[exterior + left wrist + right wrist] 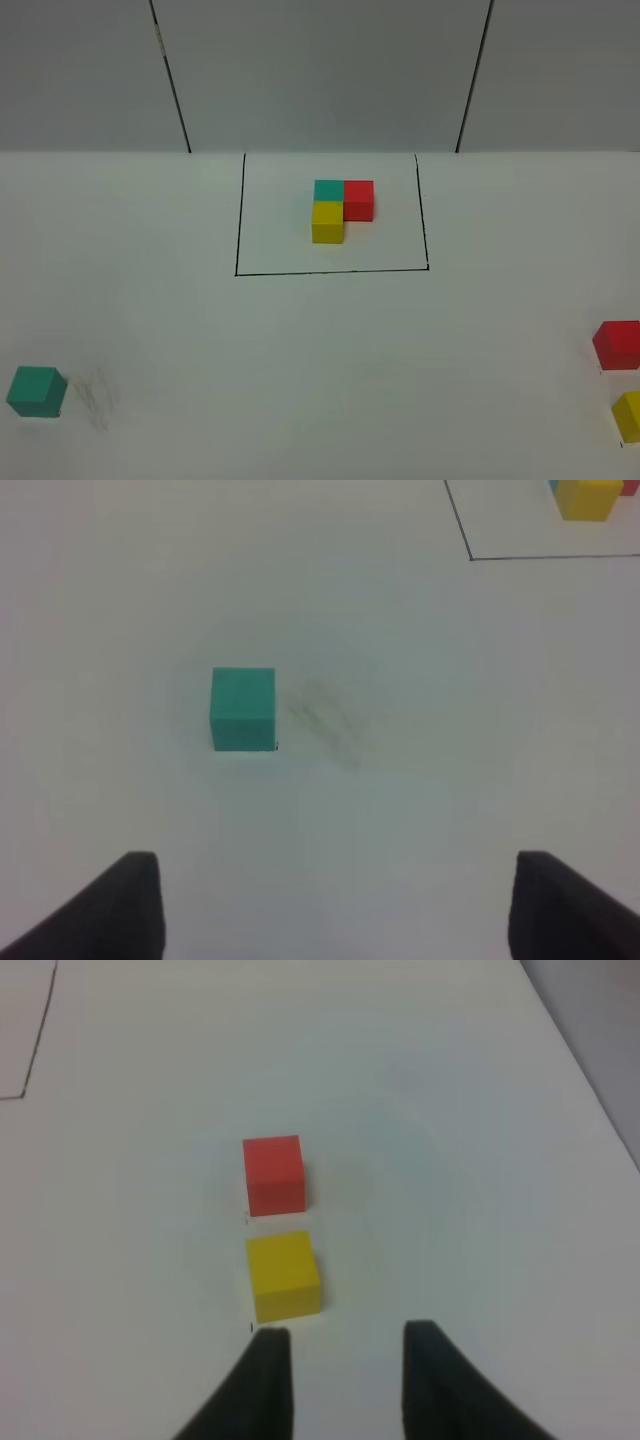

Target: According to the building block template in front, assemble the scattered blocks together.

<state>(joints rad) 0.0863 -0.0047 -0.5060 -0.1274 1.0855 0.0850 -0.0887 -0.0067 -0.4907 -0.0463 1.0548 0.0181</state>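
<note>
The building block template [341, 208] is an L of teal, red and yellow cubes inside a black-lined rectangle at the table's back middle. A loose teal cube [37, 390] sits at the front left; it also shows in the left wrist view [243, 708], ahead of my open, empty left gripper [337, 865] and a little to one side. A loose red cube [617, 344] and a loose yellow cube [630, 415] sit at the right edge. In the right wrist view the yellow cube [283, 1275] lies just ahead of my right gripper [345, 1332], with the red cube [273, 1174] behind it. Its fingers stand apart, empty.
The white table [320, 350] ends at a grey back wall [320, 70] with two dark seams. A faint grey smudge [95, 395] marks the table beside the teal cube. The template's corner line and yellow cube [588, 498] show in the left wrist view.
</note>
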